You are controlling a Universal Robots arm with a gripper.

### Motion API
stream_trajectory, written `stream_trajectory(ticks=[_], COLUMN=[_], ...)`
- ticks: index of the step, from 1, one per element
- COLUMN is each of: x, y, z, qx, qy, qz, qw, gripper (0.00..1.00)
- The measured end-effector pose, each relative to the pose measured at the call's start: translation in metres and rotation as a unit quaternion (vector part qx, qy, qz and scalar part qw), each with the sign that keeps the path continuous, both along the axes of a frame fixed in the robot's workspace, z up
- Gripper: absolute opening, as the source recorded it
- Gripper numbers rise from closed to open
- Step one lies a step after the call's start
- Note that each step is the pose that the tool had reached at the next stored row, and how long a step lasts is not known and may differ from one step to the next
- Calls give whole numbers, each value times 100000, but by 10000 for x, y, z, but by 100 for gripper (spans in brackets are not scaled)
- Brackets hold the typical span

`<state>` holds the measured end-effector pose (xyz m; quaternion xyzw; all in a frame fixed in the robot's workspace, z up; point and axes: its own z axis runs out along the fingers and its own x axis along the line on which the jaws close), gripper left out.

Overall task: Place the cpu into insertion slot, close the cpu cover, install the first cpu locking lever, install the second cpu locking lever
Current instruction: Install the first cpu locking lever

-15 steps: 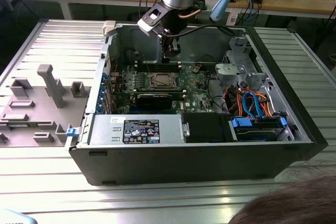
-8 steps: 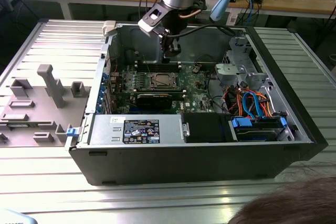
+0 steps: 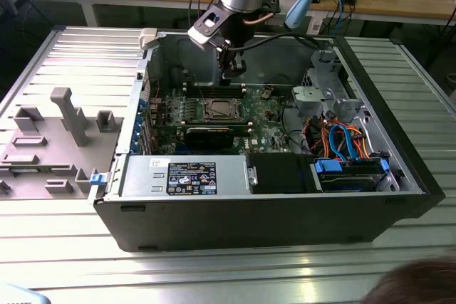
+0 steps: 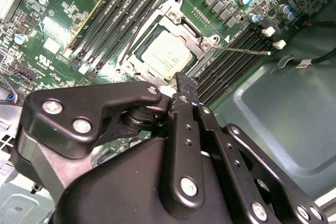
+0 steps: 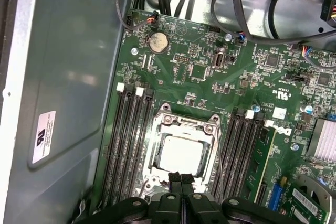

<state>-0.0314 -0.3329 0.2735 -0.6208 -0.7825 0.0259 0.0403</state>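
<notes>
At the exterior view's left we see a grey fixture (image 3: pixel 64 122) on the table, beside the open case (image 3: pixel 285 218). Inside the case, the gripper (image 3: pixel 233 75) hangs over the green board (image 3: pixel 267 129), near the cpu (image 3: pixel 219 110). In the first wrist view the cpu lies in the slot (image 5: pixel 190 120) with the cover (image 5: pixel 156 153) down around it. The fingers (image 5: pixel 175 179) are pressed together on nothing. In the second wrist view a thin lever (image 4: pixel 241 50) juts out beside the slot.
</notes>
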Motion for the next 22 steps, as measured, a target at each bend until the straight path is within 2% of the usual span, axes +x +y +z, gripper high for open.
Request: stream_trajectory(ticks=[11,22], x=[0,0], y=[0,0], z=[0,0], qx=[-4,-3], qy=[2,-1], qz=[2011,4088], qw=[99980,99916], gripper=[11,11])
